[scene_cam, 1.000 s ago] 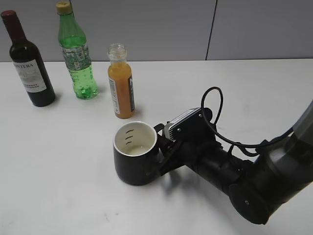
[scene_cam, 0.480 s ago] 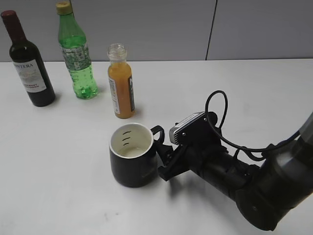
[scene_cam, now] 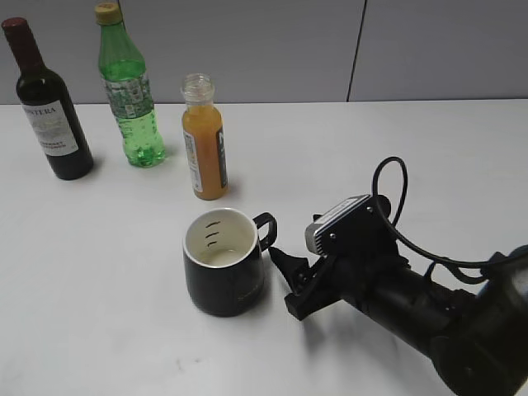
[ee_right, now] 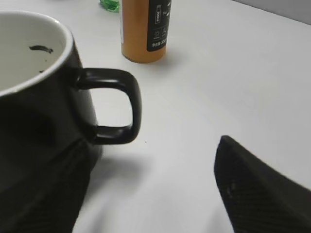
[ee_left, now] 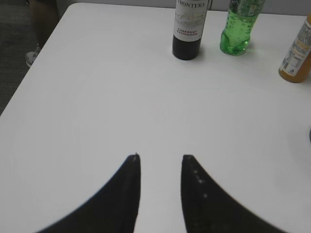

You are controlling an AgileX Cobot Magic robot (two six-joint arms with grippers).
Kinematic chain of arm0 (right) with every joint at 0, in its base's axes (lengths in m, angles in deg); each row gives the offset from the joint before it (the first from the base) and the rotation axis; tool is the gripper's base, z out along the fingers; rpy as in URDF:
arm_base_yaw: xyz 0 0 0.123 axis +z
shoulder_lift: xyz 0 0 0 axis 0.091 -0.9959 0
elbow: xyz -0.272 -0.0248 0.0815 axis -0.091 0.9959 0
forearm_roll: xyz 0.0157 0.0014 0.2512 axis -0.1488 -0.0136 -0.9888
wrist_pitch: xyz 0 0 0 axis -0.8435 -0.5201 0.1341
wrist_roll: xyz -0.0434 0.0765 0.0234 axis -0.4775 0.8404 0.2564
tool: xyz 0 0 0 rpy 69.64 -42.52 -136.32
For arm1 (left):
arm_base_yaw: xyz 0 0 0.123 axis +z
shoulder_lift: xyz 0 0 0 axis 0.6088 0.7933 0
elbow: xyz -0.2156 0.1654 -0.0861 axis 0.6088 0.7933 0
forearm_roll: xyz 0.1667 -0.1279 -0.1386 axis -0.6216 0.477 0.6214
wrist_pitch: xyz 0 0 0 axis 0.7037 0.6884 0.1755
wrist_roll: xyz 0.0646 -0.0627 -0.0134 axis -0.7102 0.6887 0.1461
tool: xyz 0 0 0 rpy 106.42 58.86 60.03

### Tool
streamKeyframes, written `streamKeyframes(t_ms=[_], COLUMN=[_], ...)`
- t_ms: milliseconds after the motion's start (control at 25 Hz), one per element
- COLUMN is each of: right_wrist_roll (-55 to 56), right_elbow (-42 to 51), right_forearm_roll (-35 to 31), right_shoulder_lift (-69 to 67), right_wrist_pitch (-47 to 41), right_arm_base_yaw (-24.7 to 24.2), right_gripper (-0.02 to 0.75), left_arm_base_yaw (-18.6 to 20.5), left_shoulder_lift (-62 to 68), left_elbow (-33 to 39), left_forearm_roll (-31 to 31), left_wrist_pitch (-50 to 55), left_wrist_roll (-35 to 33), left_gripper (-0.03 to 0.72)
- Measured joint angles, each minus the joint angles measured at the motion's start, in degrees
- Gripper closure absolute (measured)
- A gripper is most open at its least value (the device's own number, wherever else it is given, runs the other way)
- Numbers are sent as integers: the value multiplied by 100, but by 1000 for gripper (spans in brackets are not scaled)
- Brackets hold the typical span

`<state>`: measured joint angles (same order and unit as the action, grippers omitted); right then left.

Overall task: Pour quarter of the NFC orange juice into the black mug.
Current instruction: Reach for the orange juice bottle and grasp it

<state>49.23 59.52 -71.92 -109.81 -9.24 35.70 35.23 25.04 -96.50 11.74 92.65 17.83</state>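
Note:
The NFC orange juice (scene_cam: 204,140) stands upright and capless on the white table, behind the black mug (scene_cam: 224,261). The mug stands upright with its handle (scene_cam: 266,227) pointing right and a cream inside with dark marks. My right gripper (scene_cam: 290,276) is open and empty, just right of the mug and apart from the handle. In the right wrist view the mug (ee_right: 34,111) fills the left, its handle (ee_right: 116,107) is ahead of the jaws (ee_right: 155,170), and the juice (ee_right: 144,29) stands beyond. My left gripper (ee_left: 160,158) is open over bare table; the juice (ee_left: 297,53) shows at the right edge.
A dark wine bottle (scene_cam: 48,107) and a green plastic bottle with a yellow cap (scene_cam: 128,87) stand at the back left, and also show in the left wrist view as wine bottle (ee_left: 189,29) and green bottle (ee_left: 239,26). The table's left edge (ee_left: 46,48) meets dark floor.
My right gripper has let go of the mug and drawn back to the right, away from the handle. The mug has shifted slightly left and stands on its own.

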Motion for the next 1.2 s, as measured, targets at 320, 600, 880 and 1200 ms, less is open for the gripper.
streamKeyframes(t_ms=[320,600,880,1200], right_wrist_roll=[0,-185,-353,-452], right_elbow=[819,943,630,-339], right_forearm_roll=[-59,-128,-248,-145], right_shoulder_lift=[970,2338,3457,4092], right_wrist_pitch=[-5,-659,-4274,-8680], right_arm_base_yaw=[0,0,0,0], right_gripper=[132,132,132,143], left_arm_base_yaw=[0,0,0,0], left_shoulder_lift=[0,0,0,0], left_elbow=[0,0,0,0], left_forearm_roll=[0,0,0,0], left_wrist_pitch=[0,0,0,0], left_wrist_roll=[0,0,0,0], left_gripper=[457,457,457,457])
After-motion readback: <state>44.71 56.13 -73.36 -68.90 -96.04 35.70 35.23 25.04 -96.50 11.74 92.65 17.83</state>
